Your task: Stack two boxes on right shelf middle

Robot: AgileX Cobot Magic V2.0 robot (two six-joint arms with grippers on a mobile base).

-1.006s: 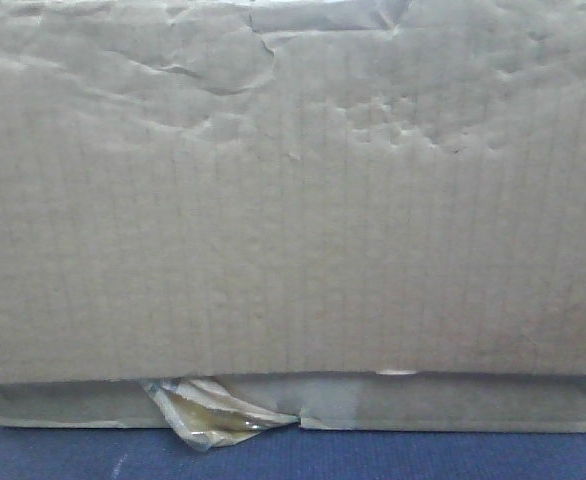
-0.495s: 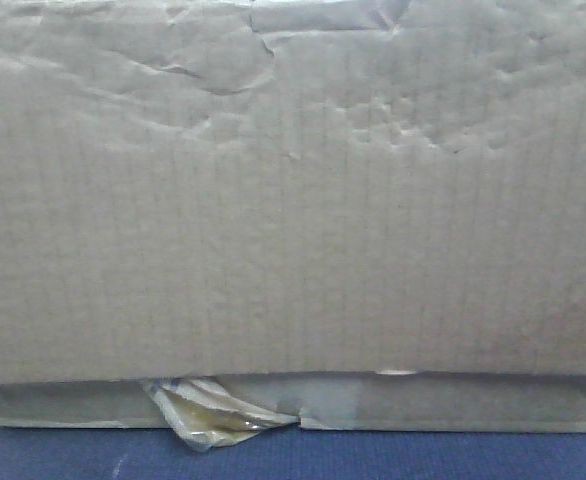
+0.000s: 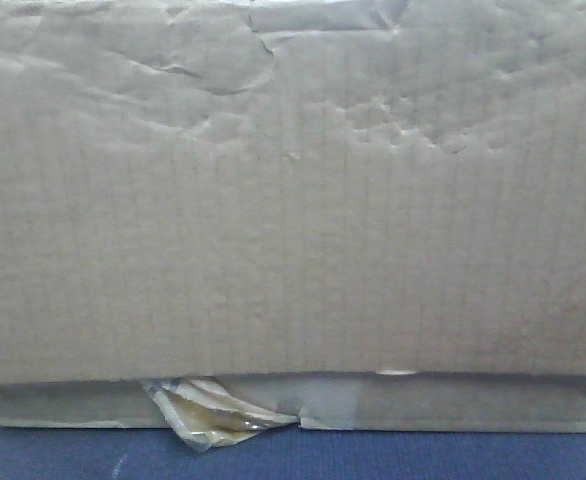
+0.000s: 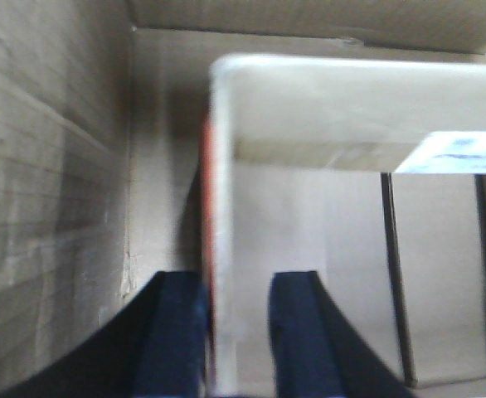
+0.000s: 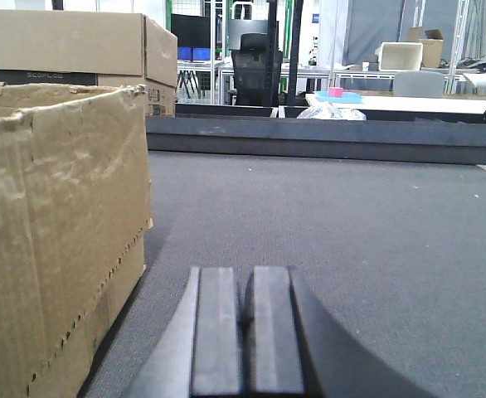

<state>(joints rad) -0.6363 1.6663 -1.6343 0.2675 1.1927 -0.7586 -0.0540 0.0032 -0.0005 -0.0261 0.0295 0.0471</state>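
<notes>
A creased brown cardboard box [image 3: 293, 200] fills the front view; under it a flatter cardboard strip [image 3: 453, 402] with peeling yellowish tape [image 3: 208, 410] rests on a blue surface [image 3: 373, 455]. In the left wrist view my left gripper [image 4: 235, 332] is inside a cardboard box [image 4: 44, 182]. Its dark fingers straddle a pale, red-edged wall [image 4: 220, 207], the left finger against it; the grip is unclear. My right gripper [image 5: 247, 307] is shut and empty, low over a grey surface [image 5: 351, 232], just right of a cardboard box [image 5: 60, 232]. The shelf is out of view.
Behind the near box in the right wrist view stands another brown box [image 5: 69, 41]. A dark raised ledge [image 5: 326, 137] bounds the grey surface at the back. Beyond it are an office chair [image 5: 255, 58] and white tables [image 5: 409, 99].
</notes>
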